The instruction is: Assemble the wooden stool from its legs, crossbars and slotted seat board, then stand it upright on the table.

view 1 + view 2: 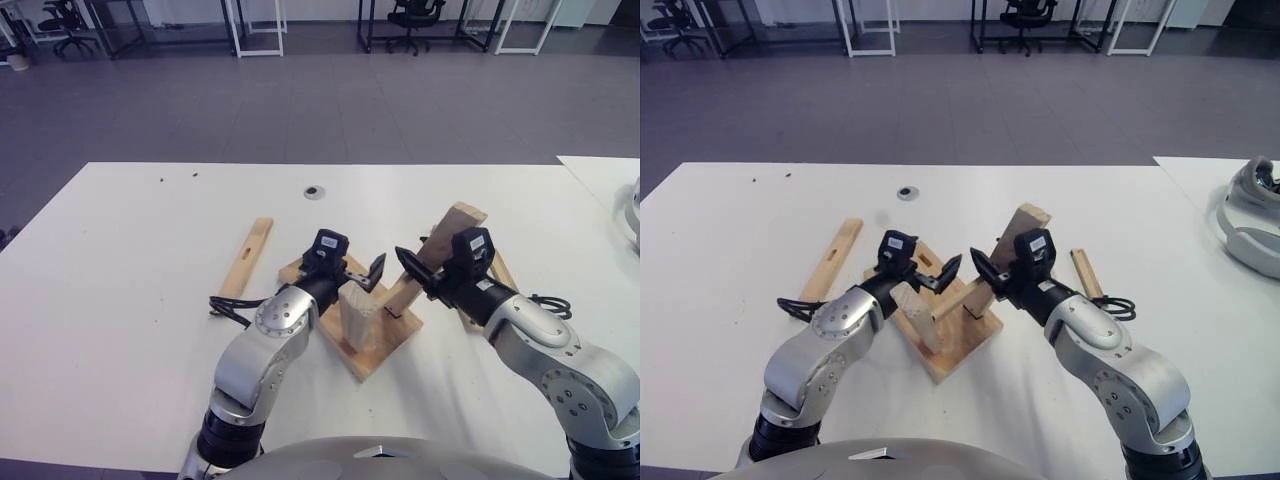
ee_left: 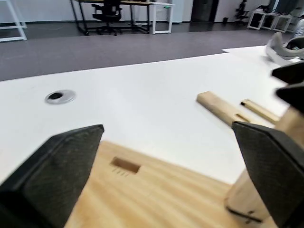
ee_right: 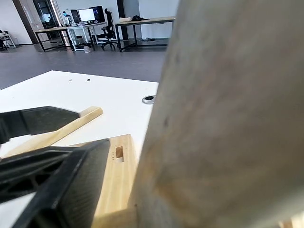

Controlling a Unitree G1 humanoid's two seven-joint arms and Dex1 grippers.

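Left hand [image 1: 360,275] spread wide, right hand [image 1: 412,272] facing it

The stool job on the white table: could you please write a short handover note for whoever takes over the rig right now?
Left tool: open, holding nothing, above the seat board.
Right tool: at the upper end of a tilted leg whose foot meets the board; hold not clear.
Done: one upright leg stands on the board.
Loose on the table: a long piece to the left, another piece behind the right tool, and a thin crossbar beside it.
Left: seat the tilted leg, add the remaining parts, stand the stool upright.
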